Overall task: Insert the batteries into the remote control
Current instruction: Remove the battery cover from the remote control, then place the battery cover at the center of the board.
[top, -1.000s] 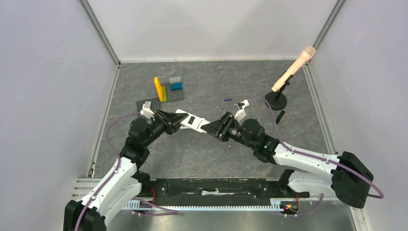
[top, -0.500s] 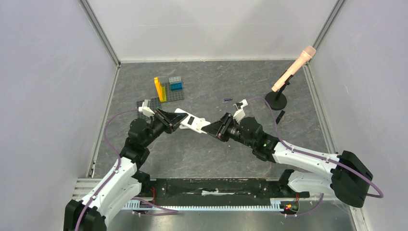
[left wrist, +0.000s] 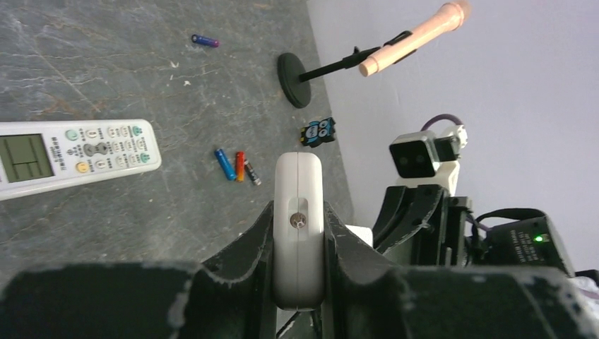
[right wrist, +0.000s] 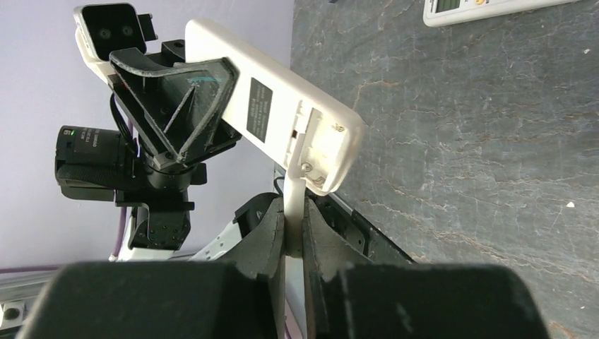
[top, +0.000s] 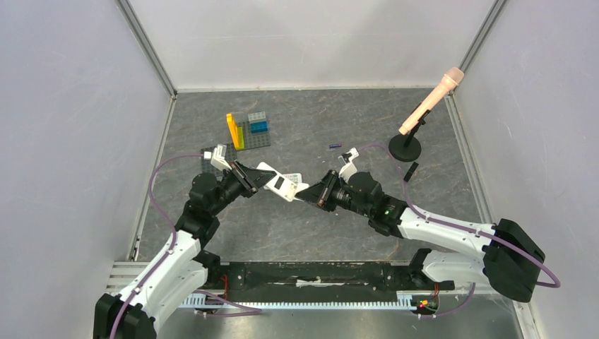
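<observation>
Your right hand (right wrist: pixel 294 212) has just pinched shut on the battery cover (right wrist: pixel 295 187) of the remote (right wrist: pixel 282 99) your left hand (left wrist: pixel 298 226) clamps. That opens the way for the batteries (left wrist: pixel 239 167).

The left gripper (left wrist: pixel 298 227) clamps a white remote (left wrist: pixel 297 169) edge-on between its fingers. Just beyond the remote's tip, slightly left, lie a blue battery (left wrist: pixel 224 164), a red battery (left wrist: pixel 239 166) and a dark battery (left wrist: pixel 252 174) side by side. A purple-blue battery (left wrist: pixel 205 41) lies far ahead, and a second remote (left wrist: pixel 70 155) rests further left.

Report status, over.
Left hand shut on white plastic remote. Right hand pinching its thin white battery cover. Slim cylindrical batteries loose on table. Nothing blocking.
</observation>
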You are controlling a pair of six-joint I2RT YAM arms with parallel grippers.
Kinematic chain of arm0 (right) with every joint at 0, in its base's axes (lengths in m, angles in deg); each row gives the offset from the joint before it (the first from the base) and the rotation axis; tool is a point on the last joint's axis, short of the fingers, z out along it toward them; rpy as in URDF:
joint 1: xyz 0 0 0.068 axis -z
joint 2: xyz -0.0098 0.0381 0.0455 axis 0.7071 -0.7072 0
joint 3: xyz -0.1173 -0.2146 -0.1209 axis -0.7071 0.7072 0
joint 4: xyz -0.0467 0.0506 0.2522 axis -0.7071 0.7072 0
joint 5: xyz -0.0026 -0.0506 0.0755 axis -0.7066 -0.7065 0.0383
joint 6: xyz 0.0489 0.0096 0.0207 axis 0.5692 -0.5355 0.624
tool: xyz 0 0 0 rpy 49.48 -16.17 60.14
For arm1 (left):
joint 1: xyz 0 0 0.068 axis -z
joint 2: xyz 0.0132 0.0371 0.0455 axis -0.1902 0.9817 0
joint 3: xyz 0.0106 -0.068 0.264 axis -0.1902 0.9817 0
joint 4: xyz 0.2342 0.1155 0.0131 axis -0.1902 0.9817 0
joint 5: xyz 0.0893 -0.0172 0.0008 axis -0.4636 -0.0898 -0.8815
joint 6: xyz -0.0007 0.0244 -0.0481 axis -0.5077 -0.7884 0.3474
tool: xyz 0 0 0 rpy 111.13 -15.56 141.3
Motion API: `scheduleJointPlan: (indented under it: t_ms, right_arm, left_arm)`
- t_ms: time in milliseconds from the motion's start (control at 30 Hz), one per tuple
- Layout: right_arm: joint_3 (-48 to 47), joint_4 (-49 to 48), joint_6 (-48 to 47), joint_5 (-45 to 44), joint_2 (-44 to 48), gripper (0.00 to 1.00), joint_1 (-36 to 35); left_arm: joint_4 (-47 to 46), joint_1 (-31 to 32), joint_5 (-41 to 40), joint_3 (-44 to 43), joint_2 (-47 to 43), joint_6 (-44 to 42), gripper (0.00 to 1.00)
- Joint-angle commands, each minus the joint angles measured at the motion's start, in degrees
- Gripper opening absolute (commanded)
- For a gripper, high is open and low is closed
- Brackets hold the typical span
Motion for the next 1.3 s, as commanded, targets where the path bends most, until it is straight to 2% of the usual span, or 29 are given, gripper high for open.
scheduleJointPlan:
  t_ms: [0, 133, 333, 467, 700, 900, 1000, 1133, 1267]
  right_arm:
    - [-2.32, -3.83, -2.44, 2.12, 1.38, 0.00, 0.13]
    - [-2.13, -1.96, -5.01, 0.84, 3.84, 0.00, 1.37]
    - [-1.04, 14.89, -14.13, -6.65, 7.97, 0.00, 9.45]
    - [-1.18, 24.00, -21.64, -13.02, 7.23, 0.02, 14.43]
    - [2.04, 26.73, -24.51, -15.22, 0.53, 0.00, 18.76]
    - [4.60, 28.46, -22.89, -20.13, -2.39, 0.01, 19.16]
    - [5.18, 30.35, -21.63, -23.07, -3.31, 0.10, 19.25]
    - [4.95, 33.38, -20.71, -26.51, -3.83, 0.26, 19.28]
    - [2.76, 37.40, -20.66, -28.92, -3.45, 0.52, 19.34]
  left_arm:
    - [2.86, -0.19, -0.58, -3.43, -0.29, -7.67, 0.02]
    - [4.11, -0.21, -0.06, -3.12, -0.42, -8.99, 0.02]
    - [3.65, -0.19, 4.64, -2.78, -2.24, -12.23, 0.02]
    - [3.52, -0.19, 8.04, -2.65, -2.75, -13.57, 0.02]
    - [3.65, -0.19, 9.65, -2.66, -1.44, -12.15, 0.02]
    - [4.13, -0.19, 11.50, -2.65, 2.32, -11.87, 0.02]
    - [4.18, -0.19, 11.83, -2.58, 3.66, -11.65, 0.02]
    - [4.14, -0.18, 11.74, -2.59, 4.61, -11.48, 0.02]
    - [4.13, -0.12, 11.53, -2.43, 5.14, -11.30, 0.02]
